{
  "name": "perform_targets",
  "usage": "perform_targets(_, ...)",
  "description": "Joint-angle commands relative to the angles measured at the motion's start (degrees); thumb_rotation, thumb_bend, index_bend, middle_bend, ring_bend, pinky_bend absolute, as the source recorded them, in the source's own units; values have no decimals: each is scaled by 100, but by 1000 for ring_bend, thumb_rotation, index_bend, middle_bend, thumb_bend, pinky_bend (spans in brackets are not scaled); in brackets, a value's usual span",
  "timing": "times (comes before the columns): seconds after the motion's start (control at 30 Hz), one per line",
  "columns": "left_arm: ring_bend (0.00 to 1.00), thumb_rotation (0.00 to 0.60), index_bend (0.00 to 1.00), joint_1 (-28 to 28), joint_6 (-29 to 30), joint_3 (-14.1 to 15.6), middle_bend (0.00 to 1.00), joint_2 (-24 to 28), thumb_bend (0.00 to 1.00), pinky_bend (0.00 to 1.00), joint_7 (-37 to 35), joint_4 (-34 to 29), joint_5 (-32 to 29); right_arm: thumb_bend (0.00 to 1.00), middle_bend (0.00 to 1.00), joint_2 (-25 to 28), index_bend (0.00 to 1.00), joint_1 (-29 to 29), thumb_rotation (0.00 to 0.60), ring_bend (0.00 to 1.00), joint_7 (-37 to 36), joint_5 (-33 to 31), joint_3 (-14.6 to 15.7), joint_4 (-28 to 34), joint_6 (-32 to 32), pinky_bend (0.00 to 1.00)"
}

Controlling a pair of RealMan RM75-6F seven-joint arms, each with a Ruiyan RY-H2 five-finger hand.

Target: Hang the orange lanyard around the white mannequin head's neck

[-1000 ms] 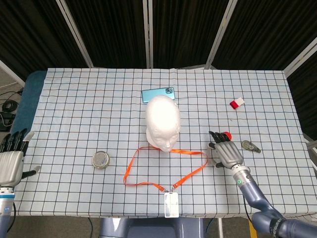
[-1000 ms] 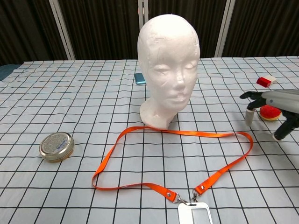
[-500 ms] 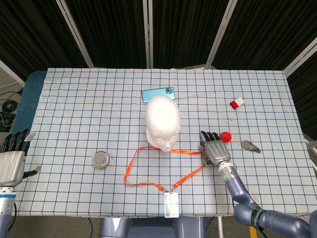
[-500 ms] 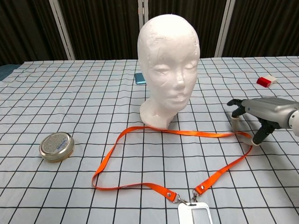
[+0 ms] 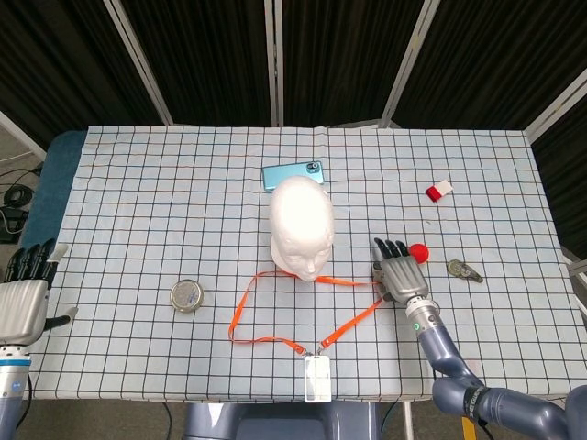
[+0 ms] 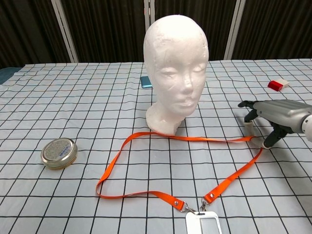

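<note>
- The white mannequin head stands upright mid-table on the checked tablecloth, face toward the robot.
- The orange lanyard lies flat on the cloth in front of it, a wide loop whose far strap touches the base of the neck; nothing is around the neck.
- At the near table edge the loop's two ends meet at clips on a white badge holder.
- The right hand is at the loop's right corner, palm down and fingers curling down; in the chest view the fingertips are right at the strap there.
- Whether it actually grips the strap, I cannot tell: the fingers hide the contact.
- The left hand hangs beyond the table's left edge, fingers extended and apart, holding nothing.
- A round tin rests left of the lanyard, well apart from it.
- A teal phone lies just behind the mannequin head.
- A red ball is just beside the right hand, a small metal item further right, and a red-and-white block toward the back.
</note>
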State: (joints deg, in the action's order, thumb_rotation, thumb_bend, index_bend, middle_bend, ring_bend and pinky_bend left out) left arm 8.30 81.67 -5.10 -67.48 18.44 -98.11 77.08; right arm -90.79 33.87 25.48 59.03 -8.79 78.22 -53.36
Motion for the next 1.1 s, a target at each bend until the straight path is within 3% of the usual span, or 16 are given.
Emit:
perform_targets(0.03, 0, 600, 0, 12, -29, 9, 0, -20, 0, 0, 16, 16, -21, 406, 3, -28, 632, -6, 600, 0, -109, 103, 29, -85, -39, 0)
perform_targets(0.27, 0, 600, 2, 241, -392, -58, 0, -78, 0, 0, -144, -117, -72, 430, 24, 81, 661, -46, 600, 0, -394, 352, 84, -22, -83, 0)
perform_targets(0.33, 0, 600, 59, 433, -655, -148, 0, -136, 28, 0, -234, -148, -125, 430, 27, 143, 664, -57, 600, 0, -456, 419, 95, 52, -101, 0)
perform_targets(0.43, 0, 600, 246, 873, -1188, -335, 0, -317, 158, 0, -170, -80, -245, 430, 31, 245, 669, -64, 600, 0, -564, 470, 81, 191, -106, 0)
perform_targets(0.57, 0, 600, 318, 1496, -1872, -589, 0, -794, 254, 0, 10, 116, -523, 441, 46, 358, 676, -76, 600, 0, -740, 495, 30, 389, -115, 0)
perform_targets(0.73, 0, 600, 368, 2225, -2696, -850, 0, -1501, 260, 0, 182, 586, -1159, 455, 55, 406, 685, -111, 600, 0, -967, 566, -20, 513, -201, 0)
perform_targets(1.1, 0, 600, 389, 3016, -3303, -984, 0, -2806, 257, 0, -134, 1812, -1498, 459, 61, 462, 687, -69, 600, 0, -1207, 528, -60, 481, -83, 0)
